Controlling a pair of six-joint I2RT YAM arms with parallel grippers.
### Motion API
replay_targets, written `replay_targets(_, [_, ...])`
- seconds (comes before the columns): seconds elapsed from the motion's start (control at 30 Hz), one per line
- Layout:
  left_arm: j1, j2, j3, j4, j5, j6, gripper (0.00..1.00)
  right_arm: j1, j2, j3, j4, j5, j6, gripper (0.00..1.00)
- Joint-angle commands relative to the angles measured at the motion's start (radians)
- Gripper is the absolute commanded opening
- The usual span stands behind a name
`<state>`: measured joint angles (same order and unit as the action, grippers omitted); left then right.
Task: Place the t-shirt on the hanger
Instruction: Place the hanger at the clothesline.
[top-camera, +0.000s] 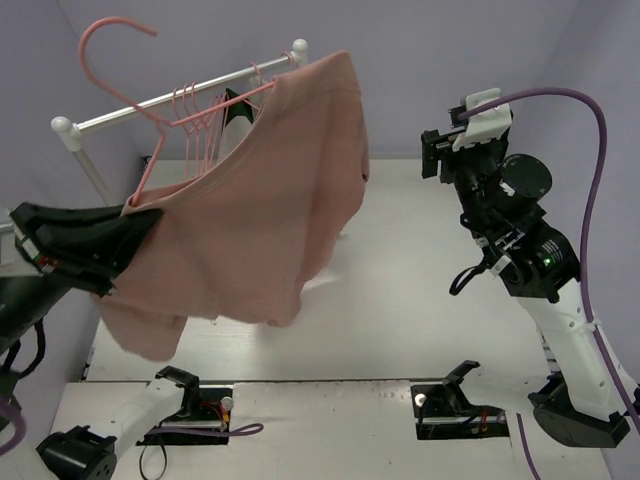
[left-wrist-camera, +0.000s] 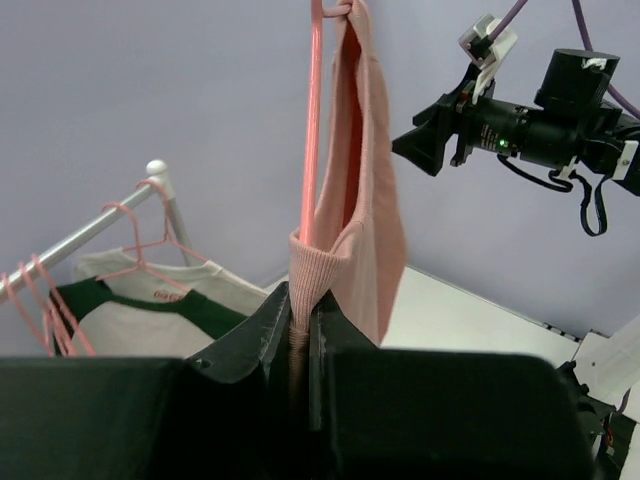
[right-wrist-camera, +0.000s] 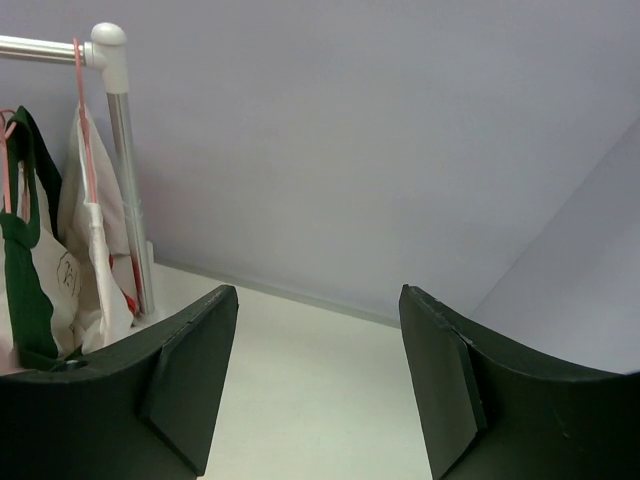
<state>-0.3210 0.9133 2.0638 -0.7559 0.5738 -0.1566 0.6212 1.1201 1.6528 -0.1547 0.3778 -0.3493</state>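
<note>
The top view shows the whole pink t-shirt (top-camera: 270, 200) held in the air above the tabletop (top-camera: 420, 290), in front of the white rack pole (top-camera: 180, 92). The hook of the pink hanger (top-camera: 100, 40) curls above the pole, on the left. The left wrist view shows the grip. The left hand (left-wrist-camera: 300, 330) is pinched tight on the t-shirt's (left-wrist-camera: 365, 200) ribbed collar, and the hanger's (left-wrist-camera: 313, 120) wire runs straight down into the same pinch.

The right wrist view shows the right hand (right-wrist-camera: 318, 300) spread wide and holding nothing, with the pole's end (right-wrist-camera: 108, 40) and hanging clothes at the left. In the top view it (top-camera: 432, 155) is raised, well apart from the shirt.

The cloth hides how far the wire reaches inside the shirt. The left wrist view cuts off the hook.

The hanger is thin pink wire. Spare hangers (top-camera: 200, 125) like it hang on the pole, and so does a white-and-green shirt (left-wrist-camera: 150, 310).
</note>
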Motion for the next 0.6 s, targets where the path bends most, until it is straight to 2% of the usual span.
replay_targets(0.0, [-0.003, 0.004, -0.108, -0.007, -0.119, -0.003, 0.00, -0.008, 0.007, -0.004, 0.086, 0.033, -0.002, 0.63])
replay_targets(0.17, [-0.043, -0.022, -0.146, -0.141, -0.273, 0.002, 0.00, -0.013, 0.021, -0.037, 0.093, 0.043, 0.018, 0.63])
replay_targets(0.57, [-0.057, 0.000, -0.028, -0.448, -0.505, 0.067, 0.00, -0.029, 0.033, -0.102, 0.114, 0.025, 0.057, 0.63])
